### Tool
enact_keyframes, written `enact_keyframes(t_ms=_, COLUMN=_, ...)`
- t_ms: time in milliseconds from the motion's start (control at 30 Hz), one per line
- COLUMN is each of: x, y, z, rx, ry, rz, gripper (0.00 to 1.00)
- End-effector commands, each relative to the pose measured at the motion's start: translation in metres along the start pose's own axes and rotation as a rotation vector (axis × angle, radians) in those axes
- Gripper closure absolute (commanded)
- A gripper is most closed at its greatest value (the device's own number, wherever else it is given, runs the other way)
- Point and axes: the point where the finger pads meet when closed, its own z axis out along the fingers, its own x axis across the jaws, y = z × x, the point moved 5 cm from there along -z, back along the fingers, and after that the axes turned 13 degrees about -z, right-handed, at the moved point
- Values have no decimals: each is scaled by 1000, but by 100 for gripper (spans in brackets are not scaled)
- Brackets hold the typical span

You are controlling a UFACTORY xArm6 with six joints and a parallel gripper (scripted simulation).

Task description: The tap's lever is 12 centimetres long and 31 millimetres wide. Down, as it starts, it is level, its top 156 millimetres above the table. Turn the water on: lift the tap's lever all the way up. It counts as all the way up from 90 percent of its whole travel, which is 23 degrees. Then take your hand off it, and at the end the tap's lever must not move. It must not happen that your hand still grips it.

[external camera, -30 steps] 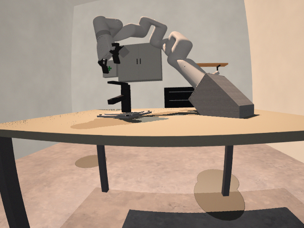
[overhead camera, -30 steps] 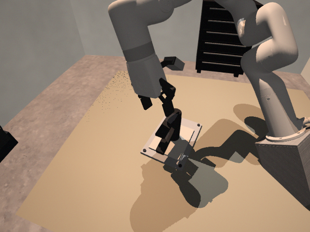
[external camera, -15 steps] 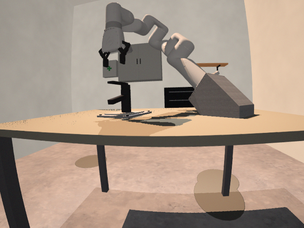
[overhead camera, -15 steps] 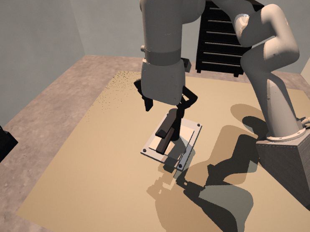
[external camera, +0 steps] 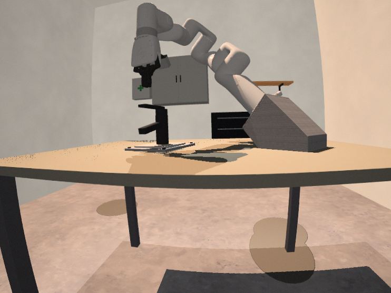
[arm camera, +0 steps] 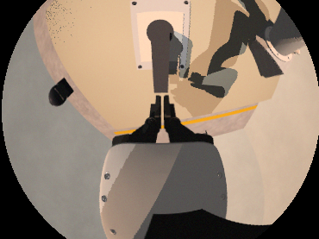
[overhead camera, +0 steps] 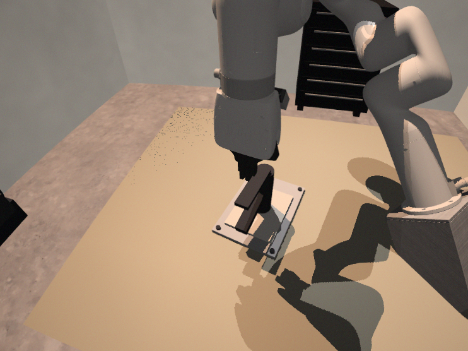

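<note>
The dark tap (external camera: 162,125) stands on a grey baseplate (overhead camera: 259,216) near the middle of the table. Its flat lever (overhead camera: 253,187) lies level on top, with the spout (overhead camera: 250,212) below it. In the side view the lever (external camera: 148,106) points left. My gripper (external camera: 146,81) hangs straight down, a clear gap above the lever's free half, touching nothing. Its fingers are shut together with nothing between them. In the wrist view the closed fingertips sit just before the lever's end (arm camera: 160,56). From the top view the gripper (overhead camera: 247,173) overlaps the lever's back end.
The arm's grey base block (overhead camera: 429,242) stands at the table's right edge. A black drawer chest (overhead camera: 335,53) stands on the floor behind the table. A grey wall cabinet (external camera: 179,79) and a first-aid box (external camera: 140,89) hang on the far wall.
</note>
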Motion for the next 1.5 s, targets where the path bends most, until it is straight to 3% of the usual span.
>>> enact_keyframes(t_ms=0, x=-1, y=0, z=-1, rx=-2, ry=-1, rz=1, gripper=100)
enact_keyframes(t_ms=1000, x=-1, y=0, z=-1, rx=-2, ry=-1, rz=1, gripper=100)
enact_keyframes(t_ms=1033, x=-1, y=0, z=-1, rx=-2, ry=-1, rz=1, gripper=31)
enact_keyframes(t_ms=1467, x=-1, y=0, z=-1, rx=-2, ry=-1, rz=1, gripper=31)
